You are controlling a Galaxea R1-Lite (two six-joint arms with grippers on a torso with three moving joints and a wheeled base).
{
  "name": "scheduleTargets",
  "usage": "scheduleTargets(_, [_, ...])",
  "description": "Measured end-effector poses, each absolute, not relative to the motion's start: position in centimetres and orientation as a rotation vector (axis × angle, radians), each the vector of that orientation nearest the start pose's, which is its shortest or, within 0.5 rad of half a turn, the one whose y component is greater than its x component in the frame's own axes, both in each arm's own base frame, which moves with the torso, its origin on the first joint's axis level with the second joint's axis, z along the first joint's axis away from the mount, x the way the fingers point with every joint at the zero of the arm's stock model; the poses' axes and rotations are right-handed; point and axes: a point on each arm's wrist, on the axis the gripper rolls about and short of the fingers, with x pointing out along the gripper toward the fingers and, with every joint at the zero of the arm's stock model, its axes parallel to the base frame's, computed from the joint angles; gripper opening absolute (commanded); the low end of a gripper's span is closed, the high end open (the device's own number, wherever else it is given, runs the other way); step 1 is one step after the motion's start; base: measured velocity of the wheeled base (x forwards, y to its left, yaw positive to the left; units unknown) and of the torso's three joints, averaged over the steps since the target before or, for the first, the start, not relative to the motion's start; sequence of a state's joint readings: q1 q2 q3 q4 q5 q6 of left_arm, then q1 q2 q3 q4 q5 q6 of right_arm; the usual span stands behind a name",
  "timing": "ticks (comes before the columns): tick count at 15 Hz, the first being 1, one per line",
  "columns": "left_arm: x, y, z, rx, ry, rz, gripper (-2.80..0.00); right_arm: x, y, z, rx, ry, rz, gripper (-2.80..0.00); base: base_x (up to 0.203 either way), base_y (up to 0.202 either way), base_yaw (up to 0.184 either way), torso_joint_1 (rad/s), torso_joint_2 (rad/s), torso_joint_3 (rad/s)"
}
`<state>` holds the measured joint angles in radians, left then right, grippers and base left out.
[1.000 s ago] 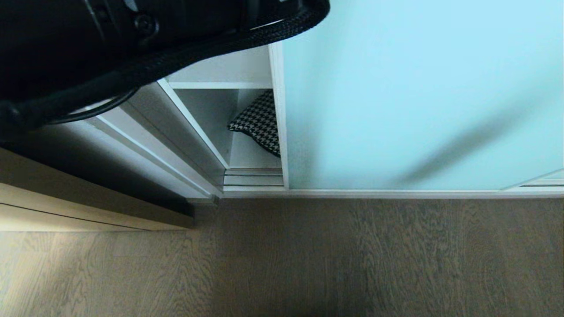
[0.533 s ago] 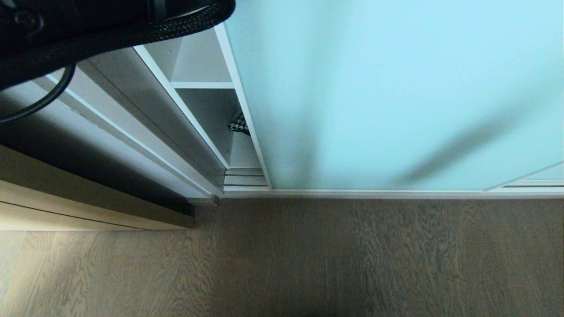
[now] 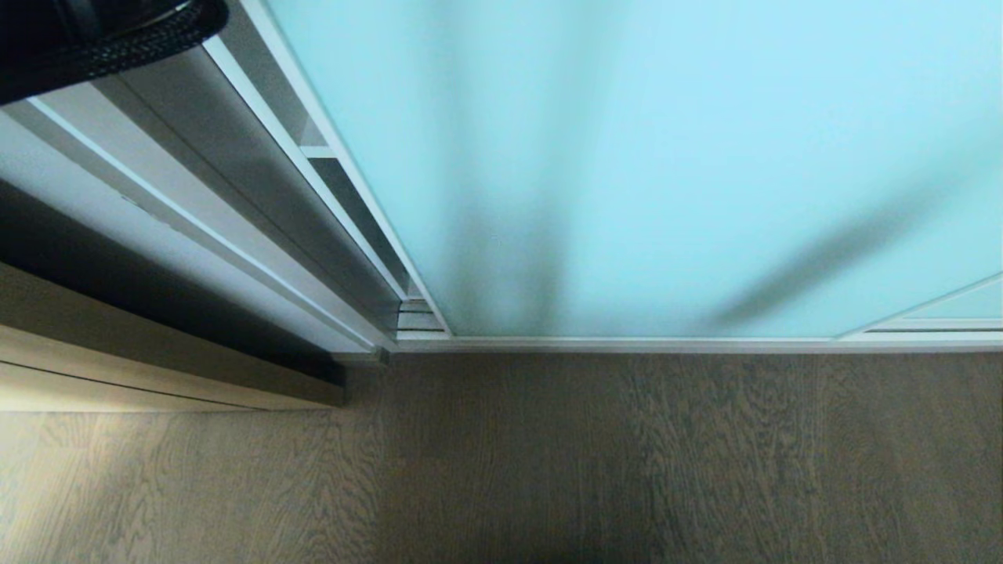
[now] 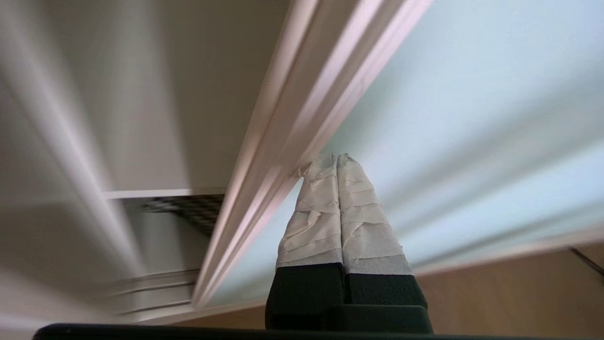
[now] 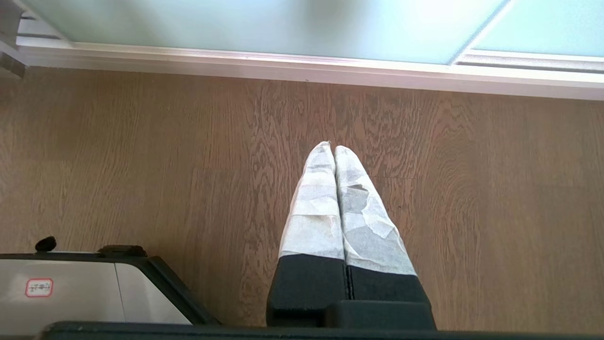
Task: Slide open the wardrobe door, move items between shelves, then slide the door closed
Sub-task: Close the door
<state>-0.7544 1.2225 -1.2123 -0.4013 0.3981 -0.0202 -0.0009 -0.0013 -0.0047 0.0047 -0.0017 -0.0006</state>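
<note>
The sliding wardrobe door (image 3: 666,157) of frosted aqua glass covers nearly the whole opening; only a thin gap stays at its left edge. Through that gap I see a sliver of a white shelf (image 3: 317,151). In the left wrist view my left gripper (image 4: 336,157) is shut and empty, its taped tips against the door's (image 4: 472,118) pale frame. Past the frame a blurred strip of the houndstooth cushion (image 4: 193,210) lies under a shelf (image 4: 160,192). My right gripper (image 5: 332,146) hangs shut and empty over the floor, in front of the door (image 5: 236,23).
A light wood cabinet (image 3: 117,368) stands left of the wardrobe. Grey wood-grain floor (image 3: 548,470) runs along the door's bottom track (image 3: 423,317). A second glass panel (image 3: 964,305) shows at the far right. My left arm's black cable sleeve (image 3: 117,47) fills the top left corner.
The door has slid left, hiding the cushion in the head view and narrowing the opening to a slit. My left arm has moved left with it, almost out of the head view.
</note>
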Motion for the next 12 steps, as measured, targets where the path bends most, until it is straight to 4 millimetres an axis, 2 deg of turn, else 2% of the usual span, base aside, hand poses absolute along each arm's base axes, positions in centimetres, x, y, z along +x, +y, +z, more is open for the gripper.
scheduleTargets(6, [11.4,-8.4,39.1,-0.218,-0.346,-0.295,-2.8,-2.3,0.0,7.6,0.0,-0.002,-0.002,-2.8,0.0,0.0,0.0,0.0,0.0,0.0])
scheduleTargets(12, [10.9,-7.6,39.0,-0.215,-0.352,-0.277,-2.8,-2.3,0.0,7.6,0.0,-0.002,-0.003,-2.8,0.0,0.0,0.0,0.0,0.0,0.0])
